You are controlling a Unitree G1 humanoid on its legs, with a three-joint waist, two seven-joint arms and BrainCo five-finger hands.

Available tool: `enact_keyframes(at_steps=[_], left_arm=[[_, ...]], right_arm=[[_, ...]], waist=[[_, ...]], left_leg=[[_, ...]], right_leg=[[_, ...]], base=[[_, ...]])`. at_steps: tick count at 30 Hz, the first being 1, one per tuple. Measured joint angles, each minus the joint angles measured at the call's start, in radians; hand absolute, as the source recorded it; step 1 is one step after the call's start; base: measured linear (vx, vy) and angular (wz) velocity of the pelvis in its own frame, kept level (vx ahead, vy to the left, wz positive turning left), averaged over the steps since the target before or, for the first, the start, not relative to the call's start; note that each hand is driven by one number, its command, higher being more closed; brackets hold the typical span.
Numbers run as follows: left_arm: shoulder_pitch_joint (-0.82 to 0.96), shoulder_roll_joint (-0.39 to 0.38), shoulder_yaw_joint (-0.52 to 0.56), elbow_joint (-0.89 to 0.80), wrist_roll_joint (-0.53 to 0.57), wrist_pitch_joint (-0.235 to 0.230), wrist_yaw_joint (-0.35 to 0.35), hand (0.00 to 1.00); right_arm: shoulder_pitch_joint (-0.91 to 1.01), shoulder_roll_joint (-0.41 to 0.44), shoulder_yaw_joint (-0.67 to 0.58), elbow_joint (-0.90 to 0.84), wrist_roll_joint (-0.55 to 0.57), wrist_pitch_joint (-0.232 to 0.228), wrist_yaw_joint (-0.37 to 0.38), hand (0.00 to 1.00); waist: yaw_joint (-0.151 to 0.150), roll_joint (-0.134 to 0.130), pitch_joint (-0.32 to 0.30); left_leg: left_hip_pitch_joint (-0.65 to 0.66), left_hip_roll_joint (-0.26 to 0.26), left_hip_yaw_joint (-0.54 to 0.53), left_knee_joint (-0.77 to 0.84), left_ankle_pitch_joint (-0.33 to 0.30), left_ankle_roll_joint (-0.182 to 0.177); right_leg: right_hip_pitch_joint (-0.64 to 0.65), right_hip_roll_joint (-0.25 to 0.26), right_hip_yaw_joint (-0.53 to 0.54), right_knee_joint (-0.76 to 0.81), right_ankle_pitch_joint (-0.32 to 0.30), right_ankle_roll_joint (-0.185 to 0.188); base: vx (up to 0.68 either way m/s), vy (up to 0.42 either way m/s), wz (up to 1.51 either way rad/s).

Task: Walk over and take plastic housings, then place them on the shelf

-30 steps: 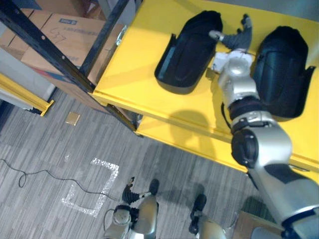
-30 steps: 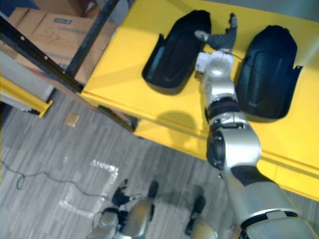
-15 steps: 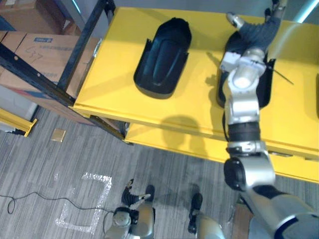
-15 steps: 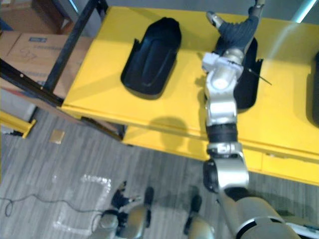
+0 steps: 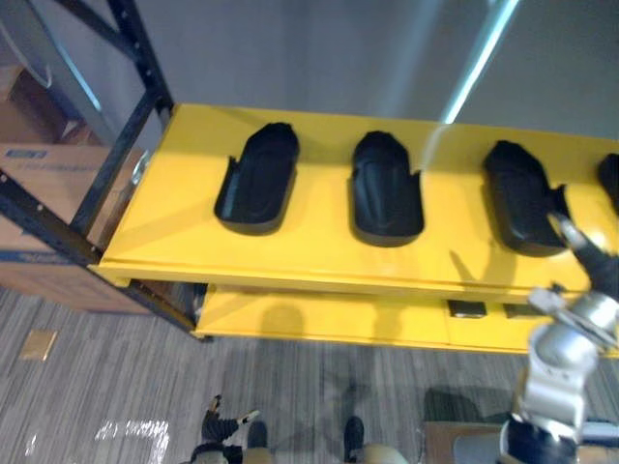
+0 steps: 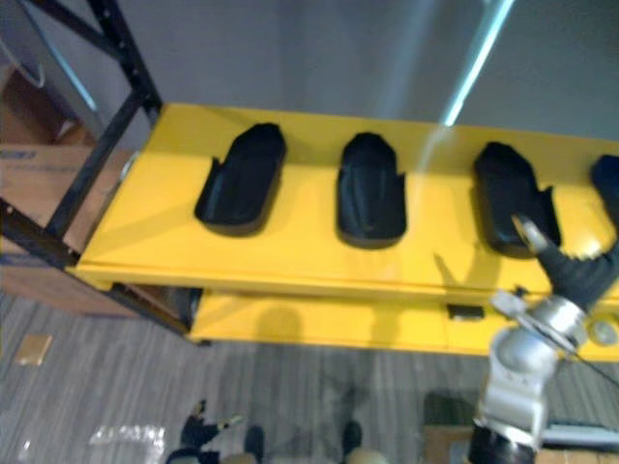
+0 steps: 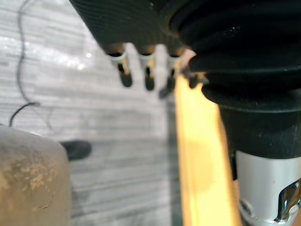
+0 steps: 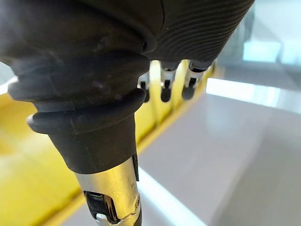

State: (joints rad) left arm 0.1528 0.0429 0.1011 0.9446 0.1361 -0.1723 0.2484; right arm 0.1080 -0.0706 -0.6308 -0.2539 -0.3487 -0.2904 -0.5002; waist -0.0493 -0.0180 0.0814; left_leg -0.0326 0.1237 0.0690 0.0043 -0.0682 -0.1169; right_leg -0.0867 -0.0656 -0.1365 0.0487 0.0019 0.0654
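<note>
Four black plastic housings lie in a row on the top yellow shelf (image 5: 319, 246), well apart from each other, all with the long side running front to back. The first housing (image 5: 257, 178) is nearest the black frame post (image 5: 145, 68) and lies open side up, tilted a bit. The second housing (image 5: 386, 188) is in the middle, and the third housing (image 5: 522, 197) is further to the robot's right. The fourth housing (image 5: 611, 179) is cut by the picture edge. The right hand (image 6: 574, 274) is up at the shelf's front edge, just before the third housing, with thumb and fingers spread apart and nothing in it. The thumb tip overlaps that housing's near end, but contact can't be told. The right wrist view shows the same hand's fingers (image 8: 162, 87) loose and empty. The left hand (image 7: 127, 23) hangs low over the grey floor (image 7: 94, 117) beside a yellow strip (image 7: 197, 155), fingers (image 7: 146, 77) relaxed, holding nothing. A lower yellow level (image 5: 319, 319) sits under the top one, and a cardboard box (image 5: 39, 184) stands past the frame on the left.
</note>
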Motion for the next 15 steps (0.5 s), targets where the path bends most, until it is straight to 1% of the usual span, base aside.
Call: enact_keyframes(at_steps=[1,2,3,4,5,6,7,8,9,10,11,12,13,14,15], left_arm=[[0.003,-0.002,0.004,0.006,0.0,0.0,0.002,0.0],[0.008,-0.007,0.006,0.02,0.0,0.0,0.006,0.0],[0.008,-0.011,0.006,0.024,0.0,0.001,0.008,0.0],[0.008,-0.015,0.005,0.032,0.0,0.001,0.009,0.0],[0.007,-0.017,0.005,0.035,0.0,0.001,0.01,0.0],[0.007,-0.018,0.005,0.043,0.0,0.001,0.011,0.0],[0.006,-0.02,0.006,0.054,-0.001,0.002,0.011,0.0],[0.006,-0.02,0.005,0.059,-0.001,0.002,0.011,0.0],[0.006,-0.021,0.005,0.062,-0.001,0.003,0.011,0.0],[0.007,-0.021,0.005,0.063,-0.002,0.005,0.011,0.0],[0.009,-0.021,0.005,0.067,-0.002,0.006,0.011,0.0],[0.008,-0.02,0.006,0.071,-0.002,0.008,0.011,0.0],[0.005,-0.021,0.006,0.073,-0.003,0.009,0.009,0.0],[0.004,-0.021,0.005,0.073,-0.005,0.009,0.005,0.0],[0.003,-0.021,0.006,0.073,-0.009,0.01,0.002,0.0]], right_arm=[[0.024,0.014,-0.017,0.032,0.001,-0.007,-0.007,0.0],[0.064,0.039,-0.048,0.124,0.004,-0.012,-0.015,0.0],[0.084,0.054,-0.067,0.214,0.031,-0.013,-0.026,0.0],[0.107,0.076,-0.098,0.362,0.066,-0.011,-0.028,0.0],[0.113,0.085,-0.114,0.443,0.095,-0.011,-0.028,0.0],[0.114,0.104,-0.137,0.599,0.168,-0.007,-0.025,0.0],[0.119,0.119,-0.158,0.754,0.266,0.004,-0.021,0.0],[0.122,0.127,-0.164,0.823,0.296,0.012,-0.019,0.0],[0.128,0.137,-0.169,0.945,0.357,0.036,0.004,0.0],[0.129,0.143,-0.163,1.053,0.384,0.059,0.04,0.0],[0.13,0.144,-0.157,1.099,0.393,0.07,0.055,0.0],[0.133,0.149,-0.148,1.178,0.398,0.086,0.096,0.0],[0.128,0.157,-0.145,1.233,0.417,0.109,0.151,0.0],[0.127,0.161,-0.147,1.255,0.43,0.12,0.18,0.0],[0.123,0.165,-0.155,1.299,0.453,0.139,0.228,0.0]], waist=[[-0.006,0.002,-0.009],[-0.018,0.004,-0.027],[-0.02,0.005,-0.032],[-0.021,0.009,-0.043],[-0.021,0.01,-0.046],[-0.021,0.017,-0.051],[-0.021,0.029,-0.057],[-0.021,0.032,-0.06],[-0.021,0.038,-0.063],[-0.02,0.048,-0.067],[-0.02,0.052,-0.07],[-0.018,0.054,-0.071],[-0.019,0.053,-0.072],[-0.019,0.051,-0.073],[-0.019,0.042,-0.076]], left_leg=[[0.003,0.001,0.004,0.0,-0.002,-0.001],[0.005,0.002,0.015,0.0,-0.003,-0.002],[0.013,0.003,0.026,-0.001,-0.004,-0.004],[0.015,0.004,0.033,0.0,-0.008,-0.003],[0.016,0.004,0.038,0.0,-0.009,-0.002],[0.016,0.005,0.049,0.0,-0.013,-0.002],[0.016,0.005,0.052,0.0,-0.017,-0.002],[0.017,0.006,0.053,-0.001,-0.017,-0.001],[0.024,0.006,0.055,-0.001,-0.017,-0.001],[0.036,0.007,0.063,-0.002,-0.018,-0.002],[0.04,0.007,0.071,-0.002,-0.022,-0.003],[0.057,0.007,0.081,-0.002,-0.027,-0.002],[0.067,0.007,0.082,-0.003,-0.032,-0.002],[0.069,0.006,0.082,-0.002,-0.035,-0.001],[0.073,0.006,0.081,-0.002,-0.037,-0.001]], right_leg=[[0.001,0.001,0.003,-0.002,0.0,0.001],[0.002,0.002,0.004,-0.005,0.001,0.002],[0.004,0.003,0.01,-0.005,0.001,0.003],[0.001,0.005,0.022,-0.007,0.001,0.003],[0.001,0.005,0.027,-0.008,0.001,0.004],[0.0,0.006,0.03,-0.009,0.001,0.004],[0.0,0.006,0.033,-0.012,0.002,0.005],[0.0,0.006,0.033,-0.013,0.002,0.006],[0.002,0.006,0.036,-0.015,0.003,0.007],[0.008,0.007,0.048,-0.015,0.006,0.008],[0.012,0.008,0.056,-0.015,0.006,0.009],[0.025,0.009,0.062,-0.018,0.006,0.009],[0.04,0.009,0.062,-0.026,0.007,0.01],[0.044,0.008,0.061,-0.028,0.007,0.011],[0.052,0.007,0.06,-0.037,0.009,0.013]], base=[[0.0,-0.013,-0.19],[0.0,-0.003,-0.17],[0.0,-0.003,-0.25],[0.0,0.003,-0.25],[-0.01,0.003,-0.22],[0.0,0.007,-0.14],[0.01,0.004,-0.1],[0.05,0.0,-0.07],[0.07,0.001,-0.13],[0.07,0.006,-0.17],[0.05,0.018,-0.27],[0.02,0.021,-0.19],[0.02,0.022,-0.13],[0.0,0.0,0.0],[0.0,0.0,0.0]])
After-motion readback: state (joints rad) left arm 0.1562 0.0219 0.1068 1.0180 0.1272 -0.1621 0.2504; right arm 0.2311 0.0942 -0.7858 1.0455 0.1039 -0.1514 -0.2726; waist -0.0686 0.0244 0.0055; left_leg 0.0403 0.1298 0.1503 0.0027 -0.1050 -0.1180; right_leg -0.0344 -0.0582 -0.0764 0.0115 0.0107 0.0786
